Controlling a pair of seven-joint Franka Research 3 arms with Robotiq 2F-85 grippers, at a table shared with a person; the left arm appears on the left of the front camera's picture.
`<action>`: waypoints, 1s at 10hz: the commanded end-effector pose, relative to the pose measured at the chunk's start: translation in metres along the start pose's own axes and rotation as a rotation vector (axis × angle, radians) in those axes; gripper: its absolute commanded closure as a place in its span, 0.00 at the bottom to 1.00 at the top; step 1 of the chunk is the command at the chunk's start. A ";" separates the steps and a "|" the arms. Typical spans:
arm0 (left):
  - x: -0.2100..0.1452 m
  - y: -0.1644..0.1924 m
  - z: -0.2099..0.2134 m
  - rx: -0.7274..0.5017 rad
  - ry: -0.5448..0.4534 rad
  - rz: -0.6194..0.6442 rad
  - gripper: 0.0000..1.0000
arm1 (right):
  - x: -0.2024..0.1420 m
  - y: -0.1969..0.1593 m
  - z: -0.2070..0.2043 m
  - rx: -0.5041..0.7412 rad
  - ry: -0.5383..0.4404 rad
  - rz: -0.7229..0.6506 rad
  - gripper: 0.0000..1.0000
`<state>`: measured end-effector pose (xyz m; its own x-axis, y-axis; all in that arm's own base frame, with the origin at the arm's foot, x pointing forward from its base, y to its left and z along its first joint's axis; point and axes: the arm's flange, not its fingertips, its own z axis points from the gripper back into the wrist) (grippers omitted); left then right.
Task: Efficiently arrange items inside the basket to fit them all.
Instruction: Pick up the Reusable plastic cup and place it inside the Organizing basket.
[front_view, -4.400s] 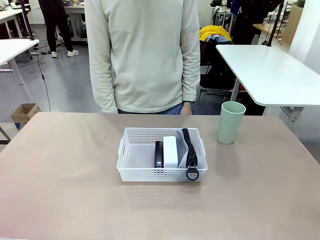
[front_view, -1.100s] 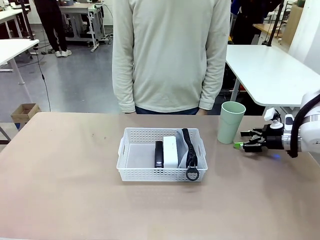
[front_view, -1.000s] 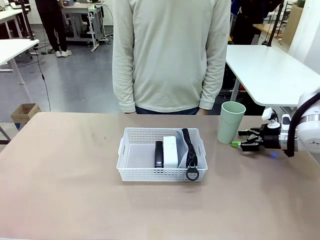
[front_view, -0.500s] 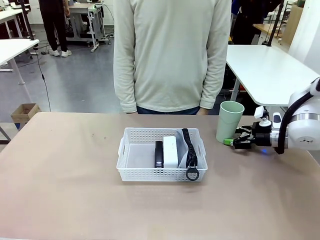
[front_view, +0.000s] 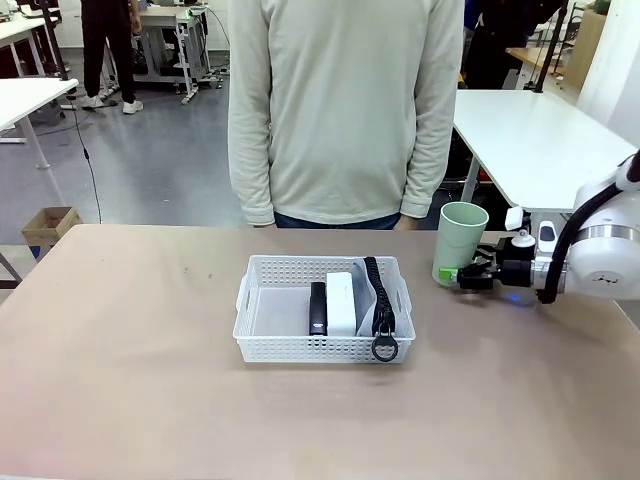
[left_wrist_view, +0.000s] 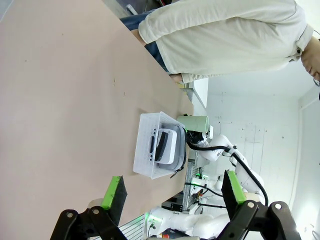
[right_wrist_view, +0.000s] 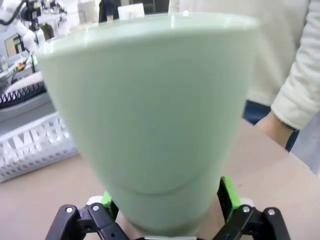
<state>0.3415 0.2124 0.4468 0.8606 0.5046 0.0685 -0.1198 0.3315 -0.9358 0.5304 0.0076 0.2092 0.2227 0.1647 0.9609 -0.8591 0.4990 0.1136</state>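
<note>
The white basket (front_view: 300, 348) sits mid-table and holds a black stapler (front_view: 317, 307), a small white box (front_view: 341, 300) and a grey pouch (front_view: 378, 300) with a black zipper, side by side in its right half. The pale green cup (front_view: 462, 238) stands upright on the table to the right of the basket. My right gripper (front_view: 455, 277) is open, its green pads on either side of the cup's lower part (right_wrist_view: 150, 110). In the left wrist view my left gripper (left_wrist_view: 172, 187) is open and holds nothing, well away from the basket (left_wrist_view: 147, 150).
A person in a pale sweater (front_view: 345, 110) stands at the far edge, hands hanging at the sides. A white table (front_view: 530, 140) stands behind at the right. The basket's left half (front_view: 275, 310) is bare.
My right gripper has moved left along the table until its open fingers came around the cup's base. The basket and its contents have not moved.
</note>
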 end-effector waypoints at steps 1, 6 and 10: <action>-0.003 -0.003 0.001 0.005 0.007 0.002 0.00 | 0.009 0.000 -0.001 -0.033 -0.089 0.021 0.00; -0.003 -0.003 0.001 0.005 0.007 0.002 0.00 | 0.035 0.003 0.009 -0.047 -0.170 0.041 0.00; -0.003 -0.003 0.001 0.005 0.007 0.002 0.00 | 0.037 0.009 0.007 0.000 -0.141 0.051 0.00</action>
<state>0.3415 0.2124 0.4468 0.8606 0.5046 0.0686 -0.1198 0.3315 -0.9358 0.5365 0.0093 0.2473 0.1400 0.0558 0.9886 -0.8566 0.5076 0.0927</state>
